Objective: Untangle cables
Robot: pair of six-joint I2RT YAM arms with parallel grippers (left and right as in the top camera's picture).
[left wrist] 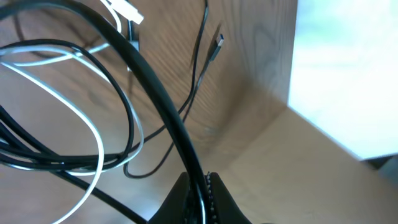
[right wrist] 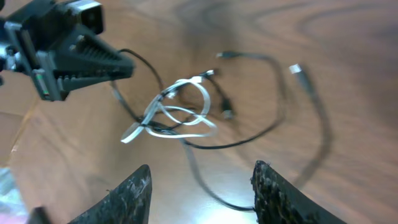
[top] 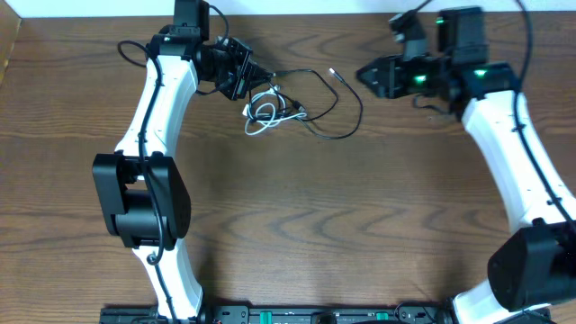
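Overhead: left gripper [top: 250, 87] pinches thin black cable [top: 346, 130] looped with glossy white cable [top: 261, 117]; right gripper [top: 364, 76] spread.

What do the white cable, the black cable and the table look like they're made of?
White cable: smooth, slightly shiny plastic or rubber jacket, probably. Black cable: same kind of jacket, sheen along its curve. Table: wood or wood-look laminate, matte, dark grain lines.
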